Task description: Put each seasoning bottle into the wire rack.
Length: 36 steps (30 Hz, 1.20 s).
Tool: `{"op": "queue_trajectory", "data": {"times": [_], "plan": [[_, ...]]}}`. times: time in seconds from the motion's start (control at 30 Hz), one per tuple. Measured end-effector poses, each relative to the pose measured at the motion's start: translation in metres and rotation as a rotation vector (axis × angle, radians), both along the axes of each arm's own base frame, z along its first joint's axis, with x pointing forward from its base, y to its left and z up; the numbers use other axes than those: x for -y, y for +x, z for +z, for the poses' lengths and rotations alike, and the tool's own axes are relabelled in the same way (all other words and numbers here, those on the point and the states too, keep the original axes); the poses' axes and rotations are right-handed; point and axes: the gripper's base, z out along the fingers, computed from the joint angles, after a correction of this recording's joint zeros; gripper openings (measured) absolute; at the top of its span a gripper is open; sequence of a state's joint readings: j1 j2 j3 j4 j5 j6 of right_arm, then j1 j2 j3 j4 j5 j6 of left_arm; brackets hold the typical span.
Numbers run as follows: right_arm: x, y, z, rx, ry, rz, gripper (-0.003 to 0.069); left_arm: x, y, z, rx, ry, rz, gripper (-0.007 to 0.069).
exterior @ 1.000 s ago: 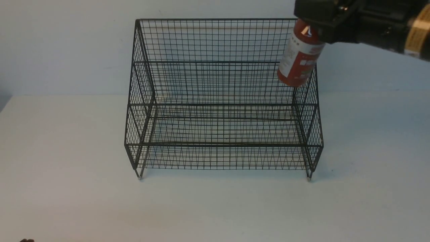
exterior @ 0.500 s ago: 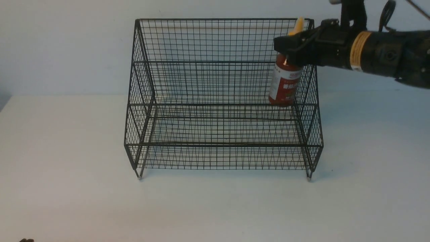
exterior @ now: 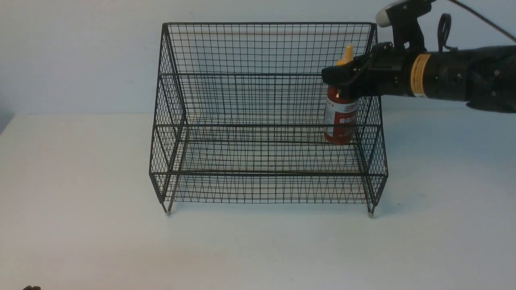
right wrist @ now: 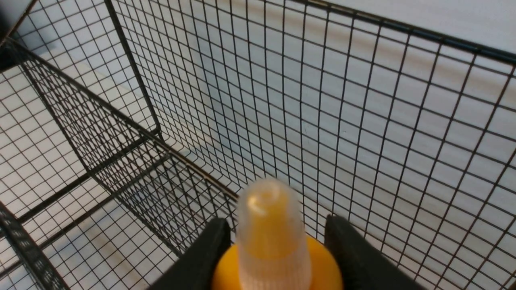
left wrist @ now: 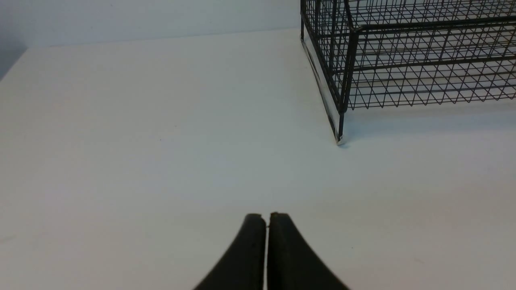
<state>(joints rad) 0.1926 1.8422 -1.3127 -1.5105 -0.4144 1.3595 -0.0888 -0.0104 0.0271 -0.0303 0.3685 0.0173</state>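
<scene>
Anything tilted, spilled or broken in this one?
Nothing stands out. The small red sauce bottle with yellow nozzle cap stands upright inside the black wire-mesh rack at its right end, cap on, held by the right gripper; no spill or bent wire shows.

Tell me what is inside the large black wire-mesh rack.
One small clear bottle of dark red sauce with a yellow nozzle cap is upright at the rack's right end, gripped by the right gripper. Its neck is hidden.
</scene>
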Motion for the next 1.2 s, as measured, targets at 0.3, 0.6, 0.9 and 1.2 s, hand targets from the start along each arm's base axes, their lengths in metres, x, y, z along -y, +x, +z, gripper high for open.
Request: {"op": "queue_trajectory", "data": {"times": [0.3,0.6,0.9,1.2], "plan": [[-0.003,0.0,-0.007,-0.018,-0.005,0.032,0.0279,0.0,0.0,0.0,0.001,0.0,0.0,-0.0005],[-0.004,-0.001,-0.009,-0.053,0.023,0.03,0.0367,0.0,0.0,0.0,0.001,0.0,0.0,-0.0005],[-0.003,-0.002,-0.004,-0.042,0.023,0.022,0.0385,0.0,0.0,0.0,0.001,0.0,0.0,-0.0005],[0.005,-0.014,0.035,0.039,0.032,-0.056,0.0388,0.0,0.0,0.0,0.001,0.0,0.0,-0.0005]]}}
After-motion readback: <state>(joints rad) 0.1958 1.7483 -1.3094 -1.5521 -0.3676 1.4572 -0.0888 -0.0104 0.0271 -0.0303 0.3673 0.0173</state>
